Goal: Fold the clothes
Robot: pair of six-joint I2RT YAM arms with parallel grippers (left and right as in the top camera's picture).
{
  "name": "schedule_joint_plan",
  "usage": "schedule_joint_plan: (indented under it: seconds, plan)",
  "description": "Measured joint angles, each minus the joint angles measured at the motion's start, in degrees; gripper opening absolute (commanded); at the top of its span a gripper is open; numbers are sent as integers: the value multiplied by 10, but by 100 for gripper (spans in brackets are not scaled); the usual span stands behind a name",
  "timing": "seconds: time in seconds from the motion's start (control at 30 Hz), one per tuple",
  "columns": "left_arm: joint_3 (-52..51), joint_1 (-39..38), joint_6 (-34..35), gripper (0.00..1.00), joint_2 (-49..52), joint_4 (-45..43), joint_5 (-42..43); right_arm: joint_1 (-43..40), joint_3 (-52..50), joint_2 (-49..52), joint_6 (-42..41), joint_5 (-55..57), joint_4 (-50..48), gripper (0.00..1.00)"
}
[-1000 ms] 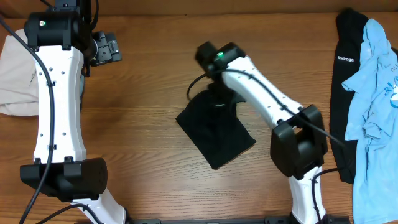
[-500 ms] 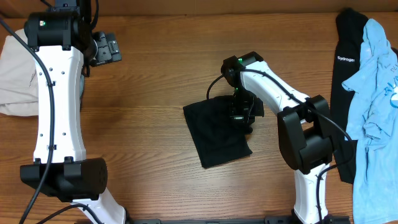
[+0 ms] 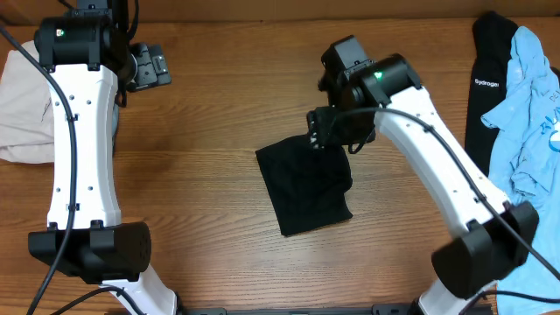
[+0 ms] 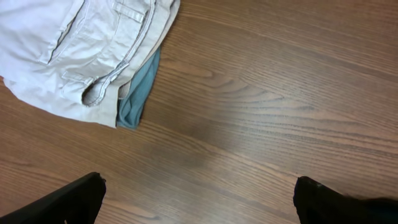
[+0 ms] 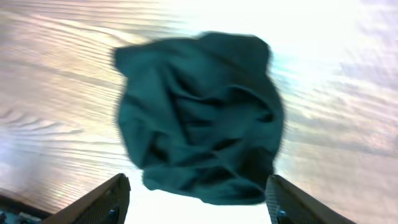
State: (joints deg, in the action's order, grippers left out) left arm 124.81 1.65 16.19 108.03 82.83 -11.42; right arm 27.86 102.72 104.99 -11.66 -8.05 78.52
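Hovering over the rumpled black T-shirt (image 5: 199,118), the right gripper (image 5: 196,196) stands spread wide, empty (the left gripper (image 4: 199,196), near beige trousers (image 4: 74,50), is likewise spread).

A black T-shirt (image 3: 306,188) was seen folded into a compact, slightly skewed rectangle on the wooden table (image 3: 219,131). The right gripper (image 3: 325,133) was held over its far right corner (contact could not be judged). Far to its left, the left gripper (image 3: 150,68) and a beige garment (image 3: 22,105) were seen. Far to its right, a black lettered garment (image 3: 484,105) was partly overlapped by a light-blue T-shirt (image 3: 525,140).
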Motion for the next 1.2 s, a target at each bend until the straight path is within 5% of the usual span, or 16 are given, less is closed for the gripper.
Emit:
schedule_joint_plan:
  seconds: [0.27, 0.33, 0.5, 0.63, 0.8, 0.93, 1.1, 1.2]
  plan:
    - [0, 0, 0, 100, 0, -3, 0, 104, -119, 16, -17, -12, -125, 65]
    - [0, 0, 0, 100, 0, -3, 0, 113, -155, 17, -30, -16, -146, 51]
    - [0, 0, 0, 100, 0, -3, 0, 113, -200, 19, -56, -22, -191, 36]
    - [0, 0, 0, 100, 0, -2, 0, 113, -214, 19, -67, -22, -201, 4]
    - [0, 0, 0, 100, 0, -2, 0, 124, -215, 19, -76, -22, -180, 4]
    - [0, 0, 0, 100, 0, -2, 0, 143, -158, 23, -76, -21, -69, 4]
    - [0, 0, -1, 100, 0, -4, 0, 228, -141, 8, -84, -20, -40, 4]
    - [0, 0, -3, 100, 0, -7, -2, 276, -196, 8, -93, -23, -43, 14]
